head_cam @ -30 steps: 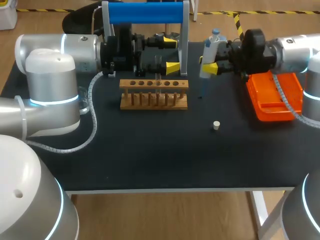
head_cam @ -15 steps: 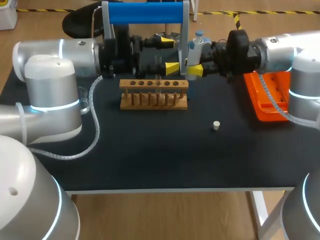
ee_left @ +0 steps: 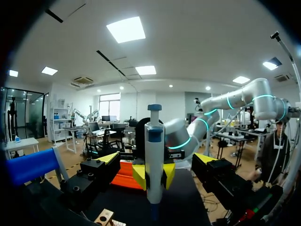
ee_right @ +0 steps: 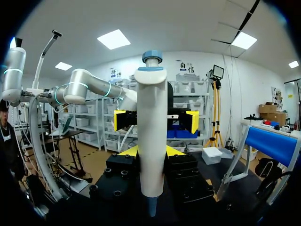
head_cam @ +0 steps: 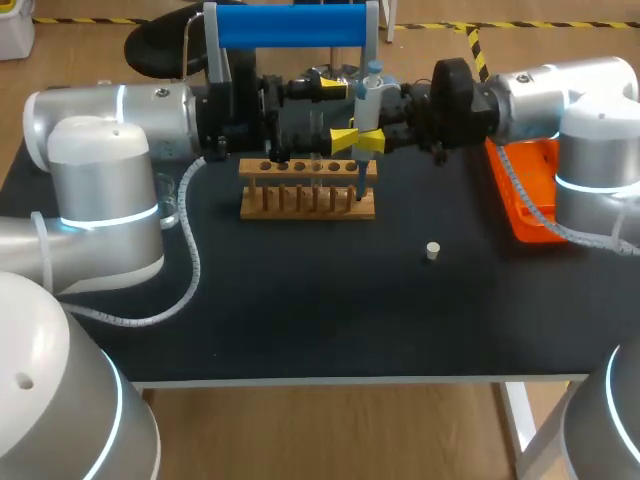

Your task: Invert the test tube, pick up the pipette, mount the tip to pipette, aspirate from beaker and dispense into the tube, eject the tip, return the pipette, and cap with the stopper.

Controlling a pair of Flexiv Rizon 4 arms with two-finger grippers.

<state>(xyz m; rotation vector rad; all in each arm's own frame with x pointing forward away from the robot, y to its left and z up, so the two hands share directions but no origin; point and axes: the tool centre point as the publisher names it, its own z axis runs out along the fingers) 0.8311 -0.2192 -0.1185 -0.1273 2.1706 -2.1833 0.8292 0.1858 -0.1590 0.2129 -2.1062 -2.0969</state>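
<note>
My right gripper (head_cam: 362,138) is shut on a white pipette (head_cam: 368,105) with a blue top, held upright. Its thin lower end hangs just above the right end of the wooden tube rack (head_cam: 308,188). A clear test tube (head_cam: 316,162) stands near the rack's middle. My left gripper (head_cam: 338,110) is open behind the rack, facing the pipette. In the left wrist view the pipette (ee_left: 154,155) stands just ahead of my left gripper (ee_left: 156,160). In the right wrist view the pipette (ee_right: 151,127) sits between my right gripper's (ee_right: 151,151) yellow tips. A small white stopper (head_cam: 432,250) lies on the black table.
The pipette stand with a blue top bar (head_cam: 290,25) rises behind the rack. An orange tray (head_cam: 535,195) sits at the right under my right arm. A clear beaker (head_cam: 168,205) is partly hidden behind my left arm.
My right arm carried the pipette leftward, from beside the orange tray to over the rack's right end in front of my left gripper. The left arm stayed still.
</note>
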